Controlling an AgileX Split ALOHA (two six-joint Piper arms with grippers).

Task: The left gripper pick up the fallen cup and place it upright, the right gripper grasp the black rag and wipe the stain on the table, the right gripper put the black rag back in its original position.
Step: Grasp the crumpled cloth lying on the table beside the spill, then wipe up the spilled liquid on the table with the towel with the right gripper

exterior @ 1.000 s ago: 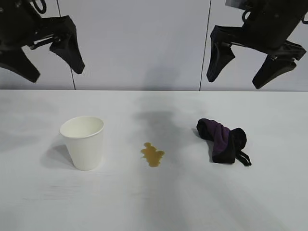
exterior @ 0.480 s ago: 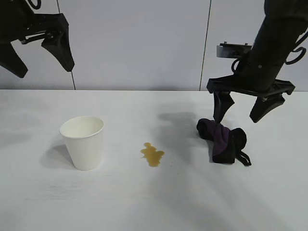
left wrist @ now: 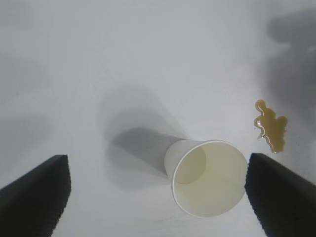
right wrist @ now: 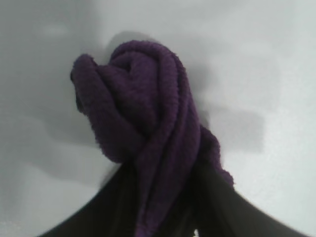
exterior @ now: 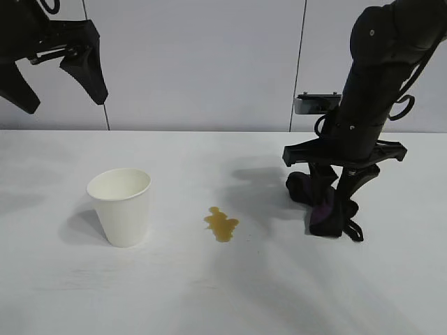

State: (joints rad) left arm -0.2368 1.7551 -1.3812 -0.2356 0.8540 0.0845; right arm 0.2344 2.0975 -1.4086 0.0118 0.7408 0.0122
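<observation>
Two arms share the desk (exterior: pixel 209 293), but only the right one is on its thing: the right gripper (exterior: pixel 334 202) stands nose-down over the rag (exterior: pixel 307 187), its jaws pinching in on the purple folds, as the wrist view shows with the cloth bunched between the dark jaw sides (right wrist: pixel 148 148). Whether the pinch is firm enough to carry the cloth I cannot tell. The coming move turns on one line — the stain (exterior: pixel 221 225) lies toward the left arm's side of the rag and slightly nearer the camera, with bare desk between them and nothing in the way. The rag's long axis runs slantwise, from its end farther from the camera to the loop end nearer it, and the jaws bite across its middle, so a sideways drag should trail the cloth rather than roll it. The cup (exterior: pixel 122 206) stands upright, mouth up, well beyond the stain on the far side from the rag, so that part of the task looks done. The left gripper (exterior: pixel 59 66) hangs high above the cup, jaws spread wide, and is idle — nearer the cup than the stain. For wiping, the right arm is plainly the closer one; it would need to sweep past the stain without reaching the cup.
</observation>
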